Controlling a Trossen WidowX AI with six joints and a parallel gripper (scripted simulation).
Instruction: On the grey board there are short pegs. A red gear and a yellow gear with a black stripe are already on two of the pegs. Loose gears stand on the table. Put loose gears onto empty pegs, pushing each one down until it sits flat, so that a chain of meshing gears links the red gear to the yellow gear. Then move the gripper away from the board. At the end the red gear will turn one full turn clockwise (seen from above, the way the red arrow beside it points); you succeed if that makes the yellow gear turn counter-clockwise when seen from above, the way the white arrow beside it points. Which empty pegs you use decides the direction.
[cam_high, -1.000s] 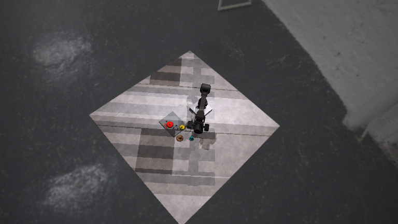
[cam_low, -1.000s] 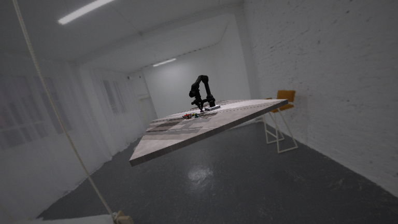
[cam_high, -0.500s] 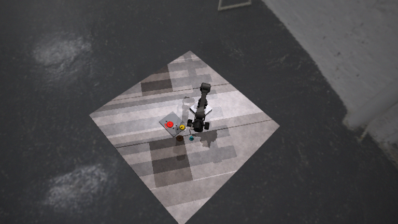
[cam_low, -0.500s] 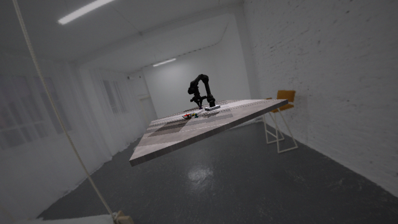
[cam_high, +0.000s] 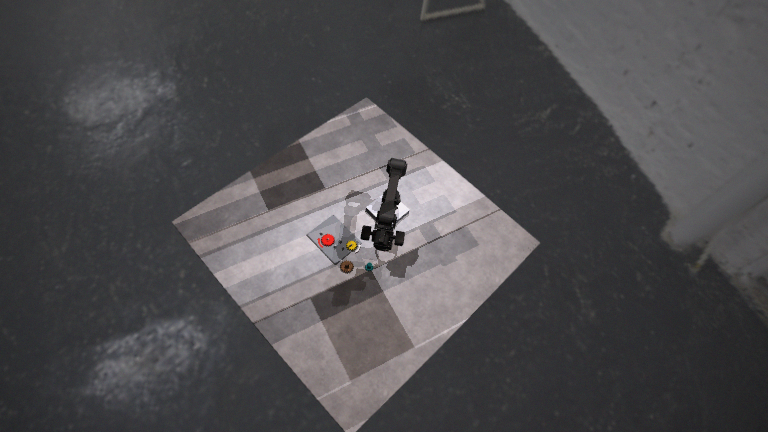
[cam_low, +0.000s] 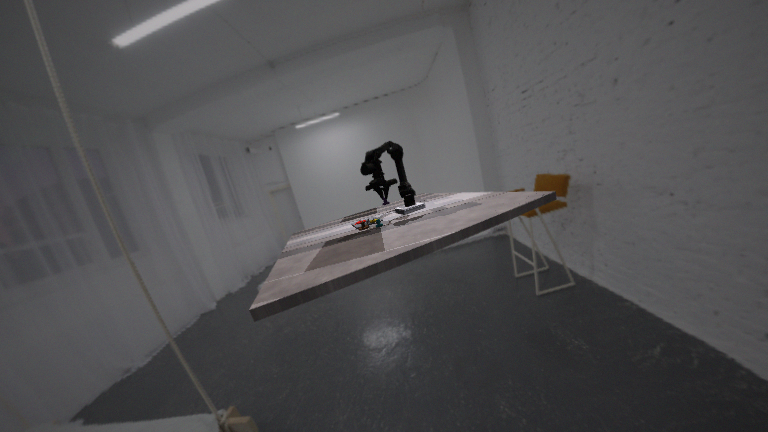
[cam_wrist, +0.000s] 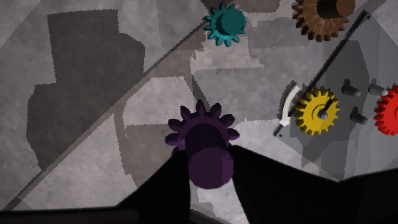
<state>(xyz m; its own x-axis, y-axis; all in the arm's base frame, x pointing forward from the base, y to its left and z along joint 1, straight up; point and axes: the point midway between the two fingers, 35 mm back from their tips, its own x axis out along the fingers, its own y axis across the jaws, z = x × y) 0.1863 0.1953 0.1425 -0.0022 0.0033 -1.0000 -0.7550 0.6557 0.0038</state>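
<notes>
From the top, the end effector (cam_high: 382, 246) should travel level toward the grey board (cam_high: 332, 221). In the exterior view it hangs above the tabletop (cam_low: 343, 279). By wrist, it grips the purple gear (cam_wrist: 202, 125) (cam_low: 385, 202); keep that upright over a chosen peg

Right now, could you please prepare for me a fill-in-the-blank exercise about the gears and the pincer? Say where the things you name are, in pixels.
1. The pincer (cam_low: 385, 201) (cam_wrist: 207, 156) holds the ____ gear.
2. The gear on the board beside the white arrow (cam_wrist: 288, 106) is ____.
3. The loose gear nearest the board (cam_high: 334, 221) is ____.
4. The gear on the board beside the red arrow (cam_high: 320, 242) is ____.

Missing words: purple; yellow; brown; red.
</notes>
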